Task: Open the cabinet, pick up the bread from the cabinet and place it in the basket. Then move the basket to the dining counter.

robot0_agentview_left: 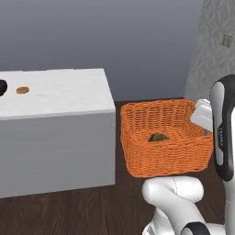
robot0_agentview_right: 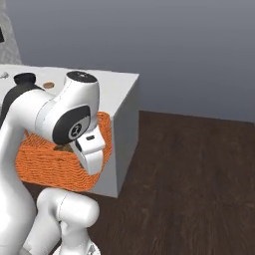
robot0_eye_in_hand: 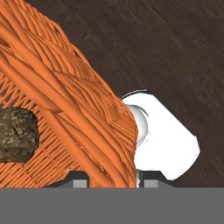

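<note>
Basket (robot0_agentview_left: 165, 149), bright orange wicker, was seen lifted clear of the dark wood floor (robot0_agentview_right: 189, 174), just beside the end of the dining counter (robot0_agentview_left: 55, 98), level w/ its grey side panel. The bread (robot0_agentview_left: 159, 137), a small lumpy brown-olive roll, lay on the basket bottom, approx. central in the left base view; in the hand view it sat at the left edge, behind the woven wall. The gripper (robot0_eye_in_hand: 112, 181) was clenched on the basket's right-hand wall: in the hand view the wicker rim (robot0_eye_in_hand: 87, 131) was seen running down betw. the two finger tips, one tip each side. In the right base view the hand was seen hanging over the basket's near corner, w/ the arm's elbow masking much of the weave. On the marble counter top a flat tan disc (robot0_agentview_left: 22, 90) and part of a dark object (robot0_agentview_left: 2, 86) were seen near the far left, well apart from the basket. A grey wall (robot0_agentview_left: 114, 36) closed the background.
</note>
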